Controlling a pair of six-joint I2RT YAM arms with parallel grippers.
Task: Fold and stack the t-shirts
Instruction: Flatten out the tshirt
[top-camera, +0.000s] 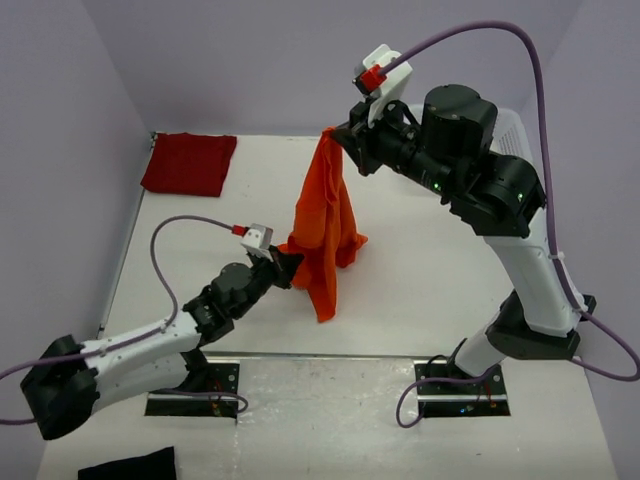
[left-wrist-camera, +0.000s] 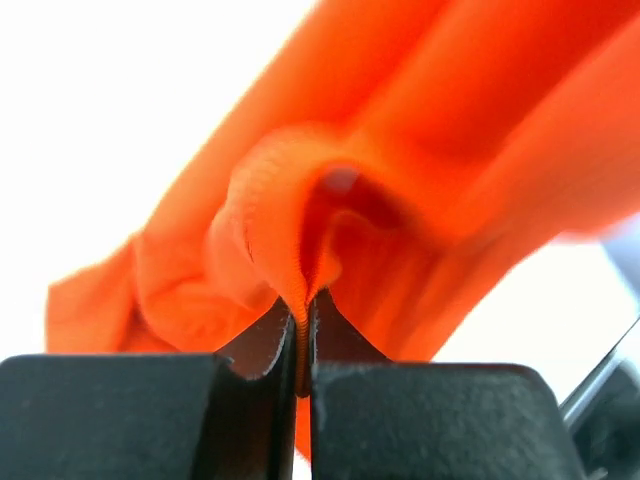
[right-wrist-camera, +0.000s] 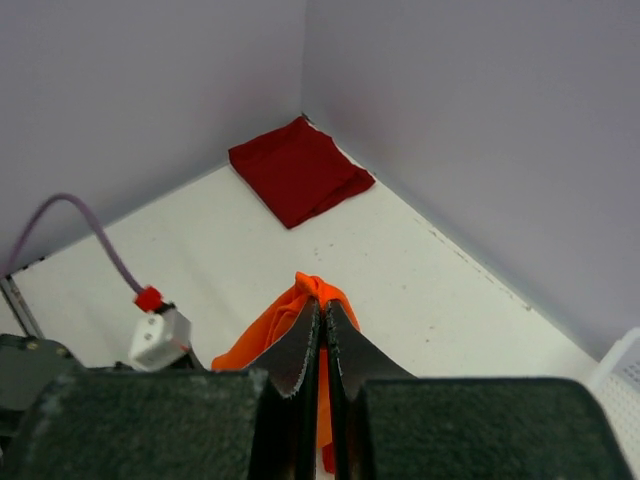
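The orange t-shirt (top-camera: 325, 225) hangs above the middle of the table, stretched between both grippers. My right gripper (top-camera: 338, 134) is shut on its top end, high up; the cloth bunches at the fingertips (right-wrist-camera: 323, 302). My left gripper (top-camera: 290, 266) is shut on a ribbed hem of the orange t-shirt (left-wrist-camera: 420, 130) low on its left side, the fabric pinched between the pads (left-wrist-camera: 302, 315). The dark red t-shirt (top-camera: 188, 163) lies folded flat in the far left corner, also the red t-shirt (right-wrist-camera: 298, 170) in the right wrist view.
Lilac walls close the table at the back and left. A white mesh basket (right-wrist-camera: 625, 380) peeks in at the right edge of the right wrist view. A black cloth (top-camera: 128, 467) lies at the near left, below the left arm's base.
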